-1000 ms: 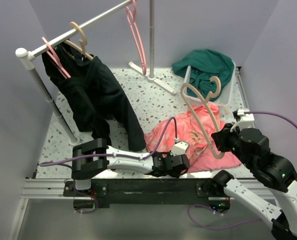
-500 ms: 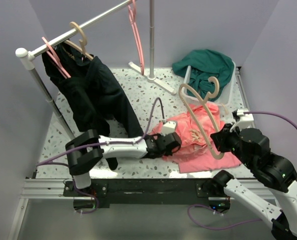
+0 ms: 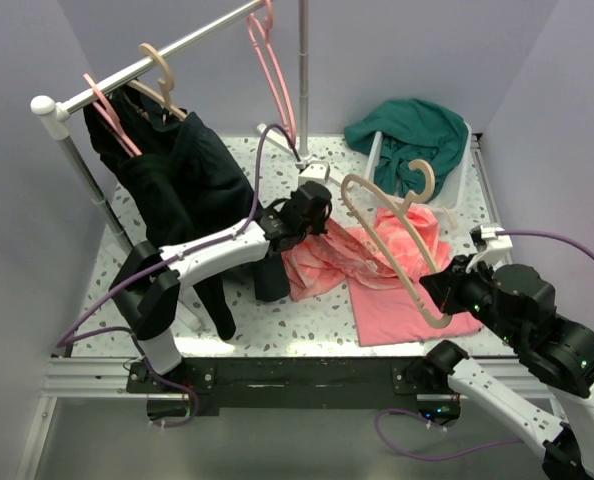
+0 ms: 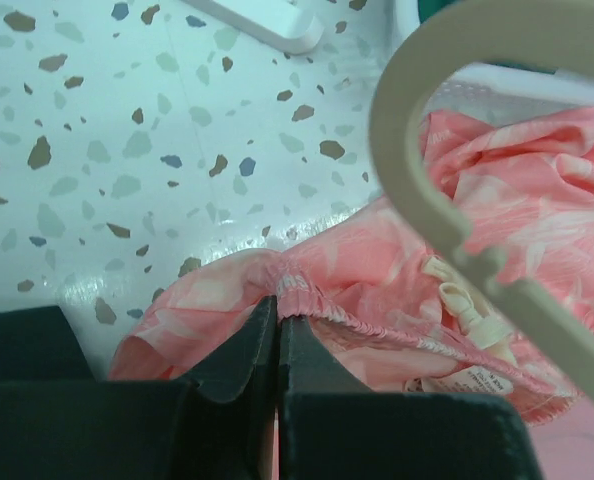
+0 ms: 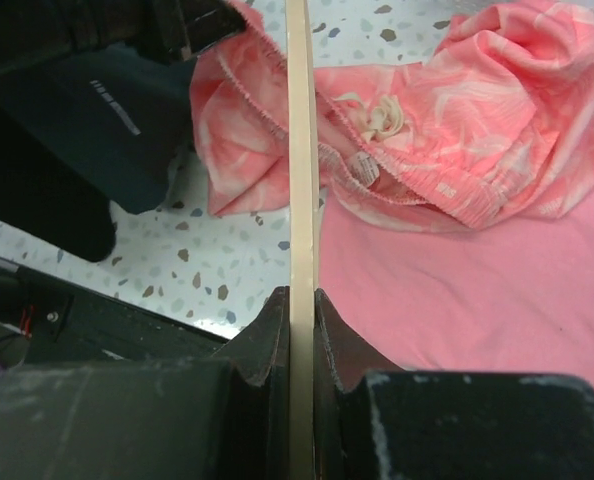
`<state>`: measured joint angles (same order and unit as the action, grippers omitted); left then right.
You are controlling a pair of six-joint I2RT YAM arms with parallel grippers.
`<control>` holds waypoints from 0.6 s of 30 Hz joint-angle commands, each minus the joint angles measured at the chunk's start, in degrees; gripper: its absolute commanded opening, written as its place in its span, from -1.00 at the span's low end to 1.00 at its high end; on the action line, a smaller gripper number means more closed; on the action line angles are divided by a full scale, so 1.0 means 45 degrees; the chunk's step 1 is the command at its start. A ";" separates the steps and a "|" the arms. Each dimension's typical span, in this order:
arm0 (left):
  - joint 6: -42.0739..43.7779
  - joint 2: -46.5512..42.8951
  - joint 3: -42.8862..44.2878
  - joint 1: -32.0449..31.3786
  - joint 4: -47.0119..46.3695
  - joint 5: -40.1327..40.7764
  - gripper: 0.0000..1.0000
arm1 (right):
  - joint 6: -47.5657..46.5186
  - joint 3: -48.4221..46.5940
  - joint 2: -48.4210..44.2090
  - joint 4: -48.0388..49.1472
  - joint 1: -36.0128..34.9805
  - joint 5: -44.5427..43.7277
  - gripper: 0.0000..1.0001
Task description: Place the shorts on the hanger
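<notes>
Reaching now far across the table with the left gripper (image 3: 312, 207), no longer low by the near edge as one second ago. Dragging along the soft salmon-pink mottled fabric shorts (image 3: 329, 258), now stretched toward the left and the back, partly on the plain pink rectangular cloth (image 3: 412, 310), partly on the bare table. Carrying the pale beige curved clothes hanger (image 3: 389, 232) a little more to the left than before, tilted above the shorts, hook toward the back.

Below, a white speckled terrazzo table (image 3: 317, 320), closed in by plain lilac walls (image 3: 427, 50). At the left, a slanted metal clothes rail (image 3: 147, 68) with a black hanging garment (image 3: 192, 190) and pink hangers (image 3: 272, 70). At the back right, a dark teal garment (image 3: 407, 135) heaped in a white basket (image 3: 464, 165).

In the left wrist view, pinching the gathered waistband of the shorts (image 4: 377, 285) with the jaws pressed together. With the right gripper (image 5: 299, 300), clamping tight on the lower end of the hanger (image 5: 299, 140), up in the air over the shorts and the cloth.
</notes>
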<state>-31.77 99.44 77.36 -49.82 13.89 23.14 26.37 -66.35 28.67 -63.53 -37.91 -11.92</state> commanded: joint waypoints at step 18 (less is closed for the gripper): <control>0.1552 0.2004 0.3315 0.1013 0.0976 -0.1469 -1.00 | -0.0547 -0.1487 0.0094 -0.1332 -0.0032 0.2021 -1.00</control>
<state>-26.30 107.92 88.07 -46.09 18.52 17.26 25.56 -70.85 28.80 -69.54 -37.91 -6.74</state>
